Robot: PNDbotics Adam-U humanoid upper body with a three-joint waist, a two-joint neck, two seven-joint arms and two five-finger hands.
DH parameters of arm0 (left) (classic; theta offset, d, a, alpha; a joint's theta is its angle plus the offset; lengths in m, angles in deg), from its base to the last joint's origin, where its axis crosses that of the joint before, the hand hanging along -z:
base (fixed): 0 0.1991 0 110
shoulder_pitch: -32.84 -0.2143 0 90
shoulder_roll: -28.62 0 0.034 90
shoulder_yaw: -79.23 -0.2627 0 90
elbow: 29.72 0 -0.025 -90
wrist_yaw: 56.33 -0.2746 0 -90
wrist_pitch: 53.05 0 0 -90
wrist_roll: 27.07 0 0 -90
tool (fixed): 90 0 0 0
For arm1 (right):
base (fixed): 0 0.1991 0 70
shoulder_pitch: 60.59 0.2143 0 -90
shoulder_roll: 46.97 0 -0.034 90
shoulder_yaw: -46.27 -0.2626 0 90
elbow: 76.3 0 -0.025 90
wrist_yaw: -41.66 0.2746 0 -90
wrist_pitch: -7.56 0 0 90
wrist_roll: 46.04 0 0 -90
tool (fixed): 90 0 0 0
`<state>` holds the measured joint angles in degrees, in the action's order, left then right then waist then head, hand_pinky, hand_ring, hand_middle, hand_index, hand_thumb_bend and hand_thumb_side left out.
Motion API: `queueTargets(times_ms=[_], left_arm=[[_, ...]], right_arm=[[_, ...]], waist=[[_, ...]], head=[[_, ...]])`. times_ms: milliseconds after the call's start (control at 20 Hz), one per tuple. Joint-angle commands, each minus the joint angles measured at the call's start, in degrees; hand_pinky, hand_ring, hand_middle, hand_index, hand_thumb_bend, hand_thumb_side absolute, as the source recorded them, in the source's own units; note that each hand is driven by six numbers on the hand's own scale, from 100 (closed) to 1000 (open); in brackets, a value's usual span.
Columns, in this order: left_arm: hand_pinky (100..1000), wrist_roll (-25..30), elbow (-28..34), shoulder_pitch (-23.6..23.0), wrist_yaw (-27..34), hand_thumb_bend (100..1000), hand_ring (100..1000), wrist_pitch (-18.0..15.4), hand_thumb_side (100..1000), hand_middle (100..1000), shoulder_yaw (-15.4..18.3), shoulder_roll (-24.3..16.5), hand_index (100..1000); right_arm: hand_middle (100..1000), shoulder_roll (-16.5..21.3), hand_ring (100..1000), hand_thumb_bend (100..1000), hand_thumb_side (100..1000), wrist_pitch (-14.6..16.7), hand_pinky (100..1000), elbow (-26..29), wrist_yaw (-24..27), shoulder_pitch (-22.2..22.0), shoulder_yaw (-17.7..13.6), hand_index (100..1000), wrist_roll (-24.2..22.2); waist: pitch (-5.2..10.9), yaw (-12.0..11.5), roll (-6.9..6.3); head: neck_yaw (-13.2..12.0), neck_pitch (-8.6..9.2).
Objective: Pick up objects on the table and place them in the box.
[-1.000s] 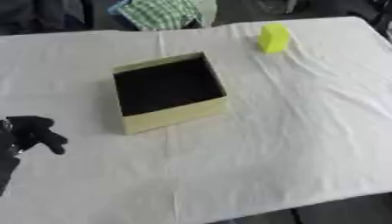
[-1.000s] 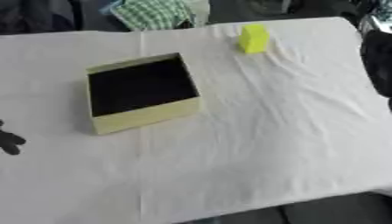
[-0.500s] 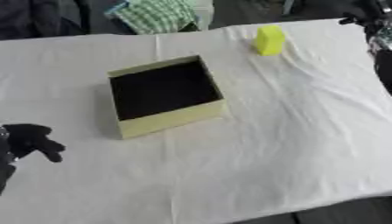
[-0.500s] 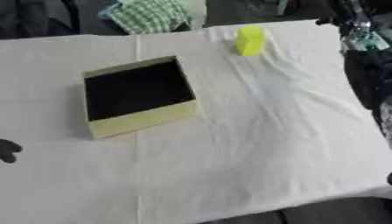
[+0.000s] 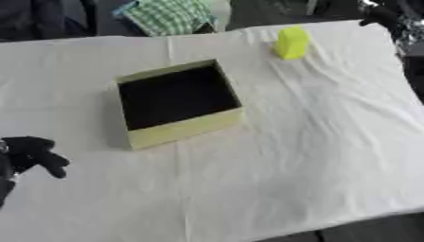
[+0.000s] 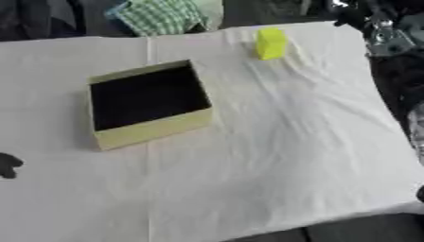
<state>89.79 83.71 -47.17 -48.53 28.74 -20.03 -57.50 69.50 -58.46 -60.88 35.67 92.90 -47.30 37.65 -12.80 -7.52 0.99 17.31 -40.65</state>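
Because the yellow block (image 5: 291, 42) stands near the surface's (image 5: 314, 142) far right corner, well apart from the empty box (image 5: 175, 101), the right hand (image 6: 352, 14), fingers unreadable, could tip it off the edge, while the left hand (image 5: 31, 153) idles with fingers curled.

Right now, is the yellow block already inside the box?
No, the yellow block stands on the white cloth beyond the open box.
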Motion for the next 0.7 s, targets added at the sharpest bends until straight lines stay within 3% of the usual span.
queueTargets(times_ms=[50,300,700], left_arm=[[674,0.42,1.16,0.69,-0.42,100,529,-0.43,880,513,0.04,-0.77,768],[674,0.68,1.16,0.76,-0.99,100,529,-0.84,881,513,0.13,-0.70,768],[673,0.75,1.16,0.59,-2.19,100,529,-1.56,884,513,0.64,-1.02,769]], right_arm=[[906,1.44,1000,100,322,1.42,641,3.49,-5.96,0.94,-0.55,982,-0.66],[929,1.26,1000,100,225,2.79,677,6.51,-14.33,0.89,-1.43,1000,-1.70],[972,1.80,1000,100,201,5.00,765,9.00,-23.63,0.32,-1.86,1000,-3.63]], waist=[[0.67,-0.31,0.29],[0.24,-0.99,0.72],[-0.58,-2.22,1.75]], head=[[1.02,1.43],[2.85,3.01],[4.36,4.62]])
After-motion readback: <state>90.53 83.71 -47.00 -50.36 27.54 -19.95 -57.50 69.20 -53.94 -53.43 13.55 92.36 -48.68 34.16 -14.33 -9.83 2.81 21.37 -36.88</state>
